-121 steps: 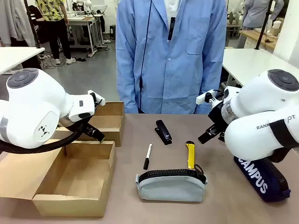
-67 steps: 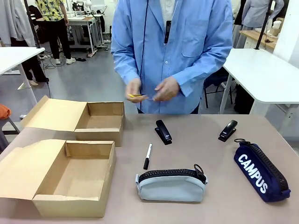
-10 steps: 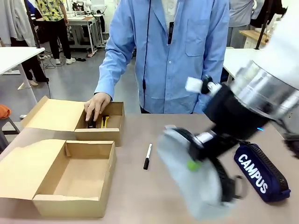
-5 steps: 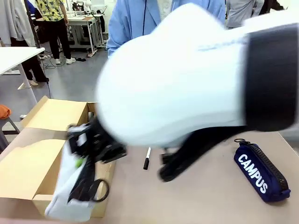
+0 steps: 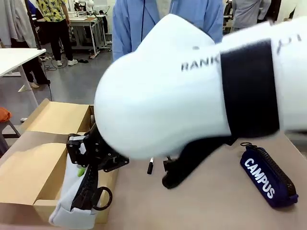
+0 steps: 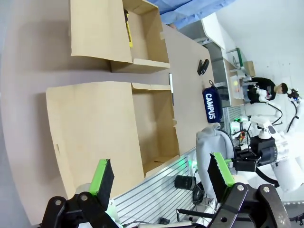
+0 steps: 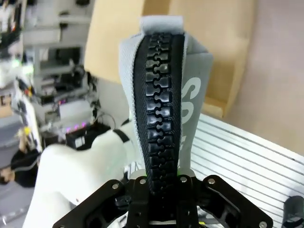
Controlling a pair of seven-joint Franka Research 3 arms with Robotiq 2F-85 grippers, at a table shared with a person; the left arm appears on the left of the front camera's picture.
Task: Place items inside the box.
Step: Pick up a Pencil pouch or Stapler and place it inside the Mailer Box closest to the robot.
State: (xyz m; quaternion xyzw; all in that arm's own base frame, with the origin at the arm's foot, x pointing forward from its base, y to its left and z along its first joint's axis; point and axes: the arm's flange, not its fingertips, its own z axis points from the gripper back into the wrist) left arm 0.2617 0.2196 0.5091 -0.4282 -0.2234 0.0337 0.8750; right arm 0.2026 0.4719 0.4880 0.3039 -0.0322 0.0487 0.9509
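Right gripper is clamped on the grey pencil case. Jaws are fully closed on the zip edge at one end. The right wrist view shows the black zip running straight up from between the fingers.

The case hangs below the gripper, long axis near vertical, with the zip pull ring dangling on its right side.

The free end sits at the robot-side wall of the near box, close to its right front corner. I cannot tell whether it touches the cardboard or is inside the rim. In the left wrist view the case looks just outside that wall, over the table edge.

The right arm reaches across from the right and blocks most of the table middle in the front view.

Left gripper is spread wide with nothing between the green pads. It is up high on the robot's side, looking down over both boxes.

Other items:
- Navy "CAMPUS" case: flat on the table at far right, well apart from both grippers.
- Marker: on the table just right of the near box.
- Utility knife: inside the far box, along one wall.
- Stapler: on the bare table beyond the navy case.

A person in a blue coat stands at the far side.
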